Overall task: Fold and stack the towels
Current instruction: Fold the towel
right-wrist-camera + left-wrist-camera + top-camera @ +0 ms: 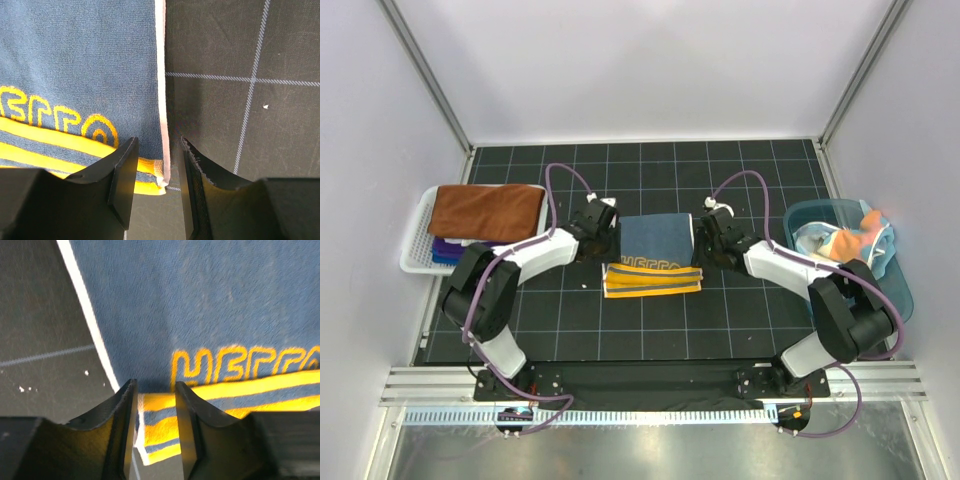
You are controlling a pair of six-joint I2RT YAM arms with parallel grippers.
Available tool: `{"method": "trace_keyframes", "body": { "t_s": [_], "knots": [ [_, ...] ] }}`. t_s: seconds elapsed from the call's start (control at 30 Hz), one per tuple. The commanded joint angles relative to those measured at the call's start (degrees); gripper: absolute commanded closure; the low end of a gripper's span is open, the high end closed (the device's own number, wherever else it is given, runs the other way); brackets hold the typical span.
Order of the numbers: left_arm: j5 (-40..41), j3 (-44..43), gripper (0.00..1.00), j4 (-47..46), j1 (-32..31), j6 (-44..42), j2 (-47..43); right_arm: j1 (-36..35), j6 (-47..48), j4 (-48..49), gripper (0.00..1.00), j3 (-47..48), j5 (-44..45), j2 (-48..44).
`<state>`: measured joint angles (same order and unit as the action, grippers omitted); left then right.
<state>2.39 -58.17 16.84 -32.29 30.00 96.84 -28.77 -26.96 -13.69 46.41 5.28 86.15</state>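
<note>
The navy-and-yellow striped towel (655,255) lies on the black grid mat in the middle, navy part at the far side and yellow stripes at the near side. My left gripper (610,232) is at its left edge and my right gripper (698,235) at its right edge. In the left wrist view the jaws (155,387) stand a little apart over the towel (215,315), with a striped layer showing between them. In the right wrist view the jaws (159,142) stand apart astride the towel's white edge (160,90). Its corner rests on the mat.
A white slatted basket (415,262) at the left holds a rust brown towel (485,210) on a purple one (445,247). A teal tub (905,290) at the right holds light blue, orange and white towels (845,240). Metal frame posts stand at the back corners.
</note>
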Motion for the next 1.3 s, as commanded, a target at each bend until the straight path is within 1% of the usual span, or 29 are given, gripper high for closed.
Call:
{"method": "trace_keyframes", "body": {
  "t_s": [0.0, 0.1, 0.27, 0.83, 1.23, 1.27],
  "knots": [
    [-0.8, -0.5, 0.59, 0.9, -0.2, -0.8, -1.3, -0.2, -0.4, 1.2, 0.56, 1.1, 1.5, -1.5],
    [-1.2, 0.4, 0.57, 0.5, -0.1, -1.1, -2.6, -0.2, -0.1, 1.0, 0.56, 1.0, 1.6, -2.3],
    [-2.1, 1.1, 0.57, 1.2, -0.1, -1.0, -3.8, -0.2, 0.0, 0.4, 0.56, 0.7, 1.2, -3.0],
    [-2.0, 2.7, 0.59, 2.8, -0.1, -1.2, -6.0, -0.2, 0.1, 1.3, 0.56, -3.3, -0.1, -6.3],
    [-2.2, 2.8, 0.62, 2.8, -0.1, -1.2, -4.7, -0.2, -0.6, 1.8, 0.57, -4.8, -0.1, -8.4],
    [-3.7, 2.8, 0.62, 2.8, -0.1, -1.2, -4.5, -0.2, -0.7, 1.7, 0.57, -4.8, 0.3, -8.7]
  ]
}}
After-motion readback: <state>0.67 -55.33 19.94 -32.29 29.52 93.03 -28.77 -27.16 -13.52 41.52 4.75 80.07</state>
